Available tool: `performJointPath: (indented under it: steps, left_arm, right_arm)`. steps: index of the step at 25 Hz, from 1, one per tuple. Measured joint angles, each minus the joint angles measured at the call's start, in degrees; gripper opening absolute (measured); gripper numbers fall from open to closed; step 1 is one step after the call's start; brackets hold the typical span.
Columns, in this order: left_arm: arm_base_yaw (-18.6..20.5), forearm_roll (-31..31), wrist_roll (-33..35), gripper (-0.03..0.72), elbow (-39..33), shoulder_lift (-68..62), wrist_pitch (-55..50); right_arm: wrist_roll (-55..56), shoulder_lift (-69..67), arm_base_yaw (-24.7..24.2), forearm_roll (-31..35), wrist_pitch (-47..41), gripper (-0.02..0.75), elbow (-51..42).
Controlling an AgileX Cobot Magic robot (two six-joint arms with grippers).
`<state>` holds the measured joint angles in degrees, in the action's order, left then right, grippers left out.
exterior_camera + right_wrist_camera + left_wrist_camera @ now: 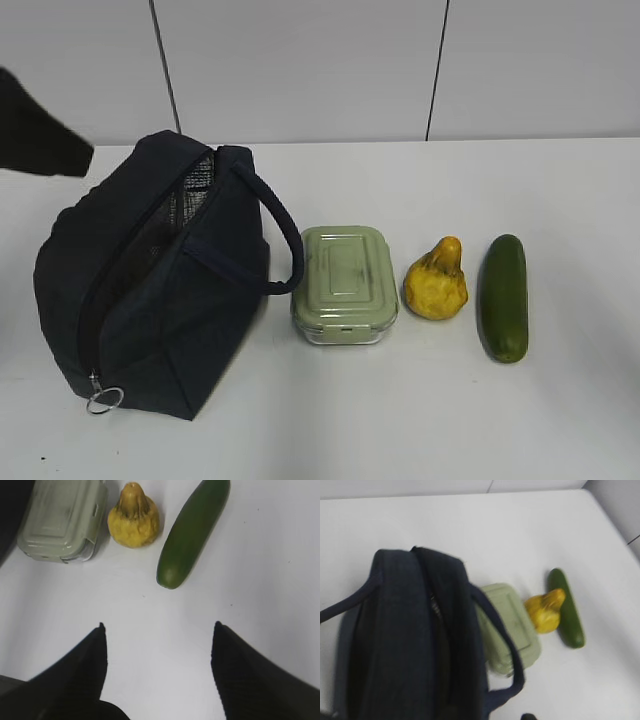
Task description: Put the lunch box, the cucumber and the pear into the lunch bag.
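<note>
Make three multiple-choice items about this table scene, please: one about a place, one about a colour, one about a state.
1. What lies between the lunch box and the cucumber?
A. the pear
B. the lunch bag
C. nothing

2. What colour is the lunch box lid?
A. red
B. pale green
C. black

3. How is the right gripper?
A. shut on the pear
B. shut on the cucumber
C. open, holding nothing

Answers: 1 A, the pear sits between them in the row; 2 B, the exterior view shows it; 3 C, its fingers stand apart over the bare table.

You see the lunch bag [415, 645] nearest, then lunch box [512, 627], pear [545, 612] and cucumber [567, 610] toward the tabletop's [470, 525] right edge.
</note>
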<state>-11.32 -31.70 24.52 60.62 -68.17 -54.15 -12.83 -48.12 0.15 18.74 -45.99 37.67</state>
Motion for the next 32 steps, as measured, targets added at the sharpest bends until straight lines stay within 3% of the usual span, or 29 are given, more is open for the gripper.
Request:
performJointPath:
  steps: [3, 5, 12, 17, 32]
  left_arm:
    - [5.3, -12.9, 4.8, 0.246, 3.1, -4.3, -1.8]
    - [7.9, -15.5, 6.1, 0.246, 3.6, -5.6, -2.3]
    - [9.7, -1.6, 5.1, 0.246, 3.7, -6.0, -8.5]
    - [9.8, 4.5, 2.7, 0.247, 3.4, -6.8, -9.8]
    - [9.8, 3.3, 3.0, 0.247, -0.2, -11.2, -9.3]
  right_arm:
    - [-1.1, -2.7, 0.0, 0.1, 0.1, 0.505, 0.1]
    - [-1.8, -6.4, 0.0, 0.4, 0.2, 0.503, 0.1]
    - [-4.6, -15.9, 0.0, 0.4, 2.6, 0.503, 2.8]
    - [-5.3, -21.4, 0.0, 0.8, 2.6, 0.503, 7.6]
    - [-5.4, -28.3, 0.0, 1.9, 0.9, 0.503, 14.8]
